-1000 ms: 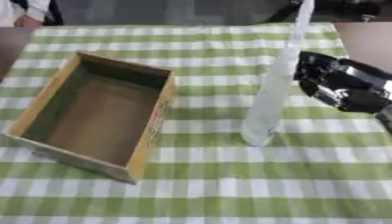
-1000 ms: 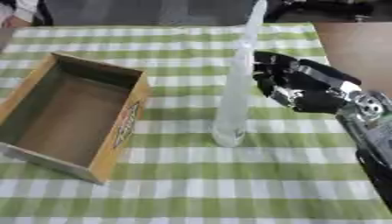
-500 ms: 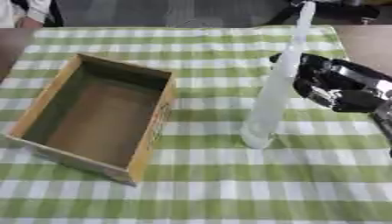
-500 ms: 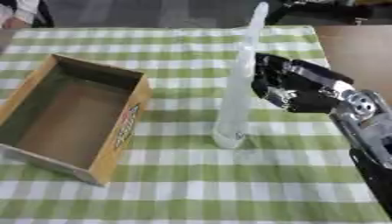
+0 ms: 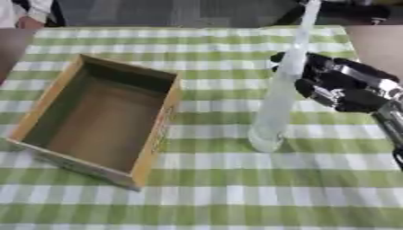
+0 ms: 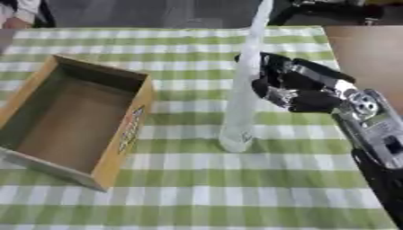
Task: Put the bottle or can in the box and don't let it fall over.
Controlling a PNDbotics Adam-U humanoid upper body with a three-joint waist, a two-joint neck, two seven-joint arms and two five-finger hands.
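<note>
A tall, slim clear bottle [image 5: 275, 103] stands upright on the green-and-white checked cloth, right of centre. My right hand [image 6: 311, 92] comes in from the right at the bottle's mid height, open with loosely bent fingers. One fingertip [image 5: 276, 58] shows past the bottle's far side, and the thumb lies just right of the bottle. I cannot tell whether the hand touches it. An open, empty cardboard box [image 5: 157, 130] lies on the left, about a hand's width from the bottle. My left hand shows in no view.
The checked cloth [image 5: 236, 193] covers the table, with bare brown tabletop [image 5: 382, 40] at the far right. A person's sleeve [image 5: 24, 11] shows at the far left corner. Dark equipment [image 6: 330, 11] stands behind the bottle's top.
My right hand has moved left, from beside the bottle to right against it, with a fingertip now behind it. The bottle and the box have stayed put.
</note>
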